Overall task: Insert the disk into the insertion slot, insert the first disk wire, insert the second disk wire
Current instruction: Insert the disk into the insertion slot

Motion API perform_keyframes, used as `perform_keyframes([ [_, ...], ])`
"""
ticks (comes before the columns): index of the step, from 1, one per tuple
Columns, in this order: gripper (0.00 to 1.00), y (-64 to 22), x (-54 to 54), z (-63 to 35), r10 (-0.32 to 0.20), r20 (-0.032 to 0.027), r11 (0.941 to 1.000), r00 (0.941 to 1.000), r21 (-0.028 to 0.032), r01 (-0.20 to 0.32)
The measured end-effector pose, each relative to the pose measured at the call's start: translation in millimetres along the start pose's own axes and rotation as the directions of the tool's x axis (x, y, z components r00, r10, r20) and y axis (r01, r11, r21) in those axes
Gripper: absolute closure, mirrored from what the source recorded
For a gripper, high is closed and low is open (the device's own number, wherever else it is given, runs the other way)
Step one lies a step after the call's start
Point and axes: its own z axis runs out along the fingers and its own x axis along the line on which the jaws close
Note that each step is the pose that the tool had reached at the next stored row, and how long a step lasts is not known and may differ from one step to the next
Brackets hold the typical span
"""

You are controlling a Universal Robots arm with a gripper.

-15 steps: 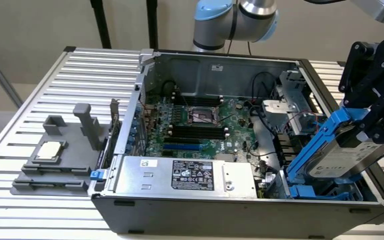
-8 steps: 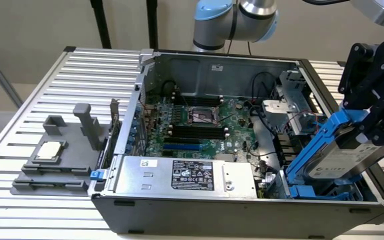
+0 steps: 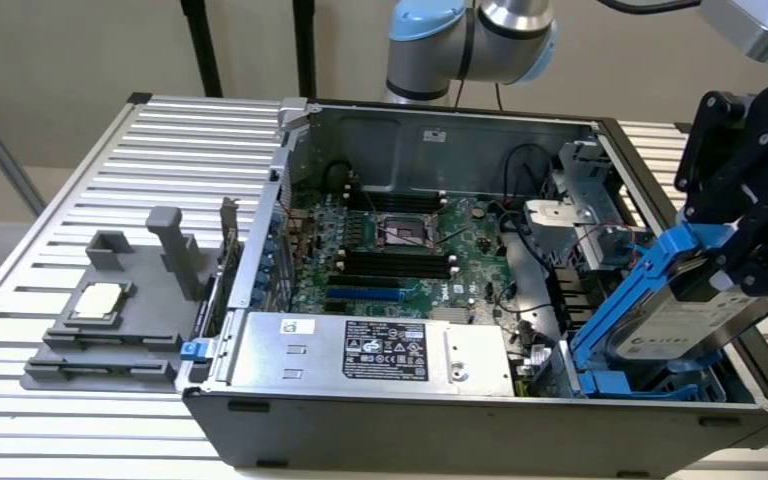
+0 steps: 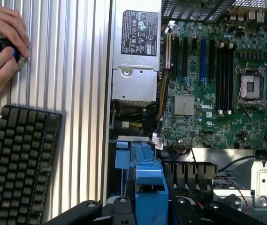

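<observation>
blue carrier frame (image 3: 620,300) and its silver disk (image 3: 688,318) sit clenched in the gripper (image 3: 744,250), tilted over the insertion slot (image 3: 631,385) at the front corner of the case (image 3: 491,418) on the exterior view's right, not yet seated. i judge step one is in hand; it calls for squaring the drive to the bay. "dell" reads on the motherboard (image 4: 213,101); the disk's label and the black label on the power supply (image 3: 384,350) are too small to read.
</observation>
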Motion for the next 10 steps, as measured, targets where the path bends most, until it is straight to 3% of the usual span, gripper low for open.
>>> perform_keyframes([
  [10,0.67,-0.2,0.3,4.1,0.000,0.0073,1.0000,1.0000,0.0001,0.000],
])
